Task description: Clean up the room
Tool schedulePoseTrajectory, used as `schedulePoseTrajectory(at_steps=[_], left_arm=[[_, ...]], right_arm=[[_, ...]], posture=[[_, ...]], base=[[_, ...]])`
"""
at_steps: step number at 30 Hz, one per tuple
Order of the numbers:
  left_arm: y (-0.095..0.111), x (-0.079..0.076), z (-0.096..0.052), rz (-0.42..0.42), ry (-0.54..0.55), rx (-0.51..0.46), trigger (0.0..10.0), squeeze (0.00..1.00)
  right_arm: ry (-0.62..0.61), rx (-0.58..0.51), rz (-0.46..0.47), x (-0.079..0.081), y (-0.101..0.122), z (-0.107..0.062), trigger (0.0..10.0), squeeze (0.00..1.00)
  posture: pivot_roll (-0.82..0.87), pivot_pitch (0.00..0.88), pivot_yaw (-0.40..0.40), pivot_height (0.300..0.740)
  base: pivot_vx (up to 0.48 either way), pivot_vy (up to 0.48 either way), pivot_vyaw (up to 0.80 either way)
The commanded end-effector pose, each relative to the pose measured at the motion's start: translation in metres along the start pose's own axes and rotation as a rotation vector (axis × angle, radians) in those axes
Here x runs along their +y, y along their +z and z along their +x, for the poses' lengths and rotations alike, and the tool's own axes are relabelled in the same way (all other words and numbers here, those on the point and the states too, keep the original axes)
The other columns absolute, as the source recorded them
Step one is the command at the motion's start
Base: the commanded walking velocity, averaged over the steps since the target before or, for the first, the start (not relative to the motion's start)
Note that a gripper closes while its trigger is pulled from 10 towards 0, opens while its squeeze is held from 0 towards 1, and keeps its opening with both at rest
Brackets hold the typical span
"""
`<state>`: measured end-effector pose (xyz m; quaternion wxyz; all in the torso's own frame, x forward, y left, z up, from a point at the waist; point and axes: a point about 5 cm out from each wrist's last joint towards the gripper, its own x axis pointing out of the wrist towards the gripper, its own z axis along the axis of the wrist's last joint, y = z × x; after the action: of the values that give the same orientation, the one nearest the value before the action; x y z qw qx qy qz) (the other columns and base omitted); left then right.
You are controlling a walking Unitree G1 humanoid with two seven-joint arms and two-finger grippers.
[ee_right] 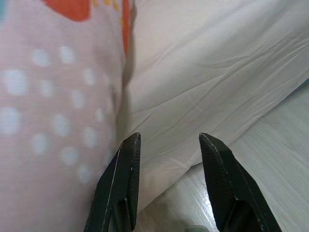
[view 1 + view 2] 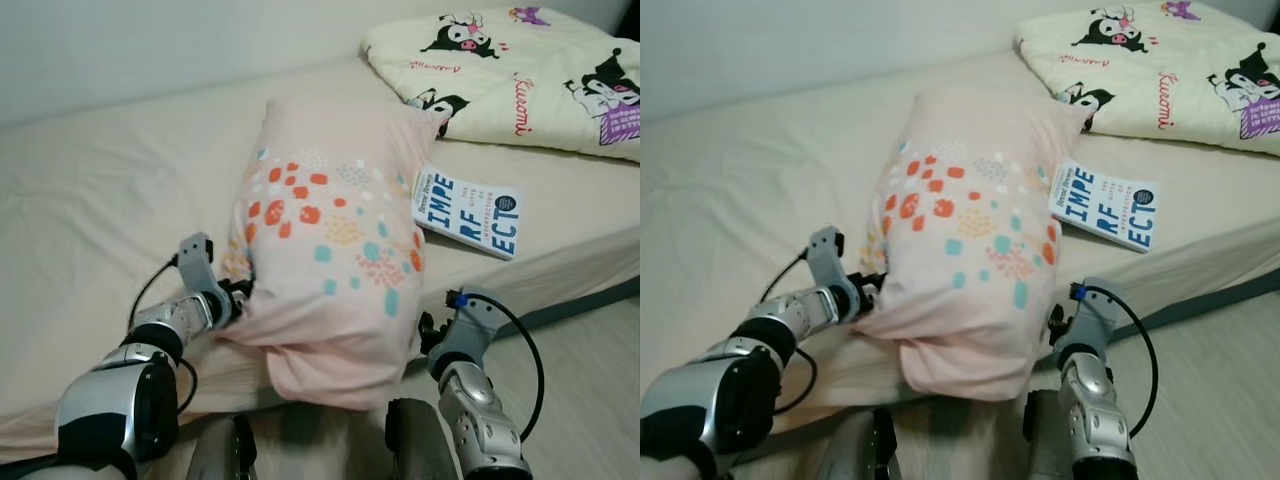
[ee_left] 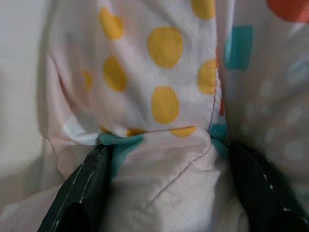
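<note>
Left wrist view: left pincer [image 3: 164, 188] clamped on a bunched fold of the pillow [image 2: 320, 240], fabric pinched between both black fingers [image 3: 82, 193].
Right wrist view: right pincer [image 1: 169, 183] with fingers apart, holding nothing, just beside the pillow's edge over the bed sheet.
Pillow place: centre of the bed [image 2: 110, 190], near end overhanging the edge at 6 o'clock, pink with orange, teal and yellow spots.
Book place: book [image 2: 468, 212] at 3 o'clock of the pillow, partly tucked under it.
Blanket place: folded blanket [image 2: 530, 70] at 1 o'clock, touching the pillow's far corner.
Step advice: probably best to close the right pincer on the opposite edge first, then lift evenly, avoiding dragging the book.
Readable writing: "IMPE / RF / ECT" on the book cover; "Kuromi" script on the blanket.
</note>
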<state>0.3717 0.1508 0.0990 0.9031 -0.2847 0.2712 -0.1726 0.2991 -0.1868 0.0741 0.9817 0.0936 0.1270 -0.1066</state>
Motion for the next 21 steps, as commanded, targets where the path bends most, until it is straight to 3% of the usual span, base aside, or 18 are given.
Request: schedulePoseTrajectory(at_steps=[1,2,3,6,10,13,14,21], left_arm=[[-0.022,-0.006,0.003,-0.073,-0.113,0.076,9.7,0.00],[-0.022,-0.006,0.003,-0.073,-0.113,0.076,9.7,0.00],[-0.022,-0.007,0.002,-0.076,-0.146,0.079,0.0,0.00],[-0.025,-0.006,0.000,-0.063,-0.190,0.106,0.0,0.00],[-0.032,0.001,-0.006,0.023,-0.232,0.167,0.0,0.00],[-0.032,0.002,-0.006,0.027,-0.235,0.170,0.0,0.00],[-0.034,0.010,-0.013,0.052,-0.266,0.203,0.0,0.00],[-0.034,0.016,-0.024,0.035,-0.367,0.245,0.0,0.00]], right_arm=[[0.010,0.019,0.012,0.002,-0.003,-0.002,10.0,0.00],[0.010,0.019,0.012,0.002,-0.003,-0.002,10.0,0.00],[0.011,0.020,0.013,0.002,-0.003,-0.001,10.0,0.00],[0.011,0.020,0.012,0.002,-0.002,0.001,10.0,0.00],[0.006,0.018,0.009,0.001,0.004,0.007,10.0,0.00],[0.006,0.019,0.010,0.001,0.004,0.008,10.0,0.00],[0.004,0.029,-0.004,0.000,0.006,0.013,10.0,0.00],[0.016,0.034,-0.016,0.002,0.009,0.017,10.0,0.00]], posture=[[-0.12,0.230,0.079,0.573],[-0.12,0.230,0.079,0.573],[-0.12,0.228,0.079,0.573],[-0.12,0.227,0.078,0.573],[-0.11,0.226,0.076,0.573],[-0.11,0.226,0.076,0.573],[-0.10,0.226,0.063,0.573],[-0.09,0.223,0.051,0.573]], base=[[0.000,0.000,0.00],[0.000,0.000,0.00],[0.000,0.000,0.00],[0.000,0.000,0.00],[0.000,0.000,0.00],[0.000,0.000,0.00],[0.000,0.000,0.00],[0.000,0.000,0.00]])
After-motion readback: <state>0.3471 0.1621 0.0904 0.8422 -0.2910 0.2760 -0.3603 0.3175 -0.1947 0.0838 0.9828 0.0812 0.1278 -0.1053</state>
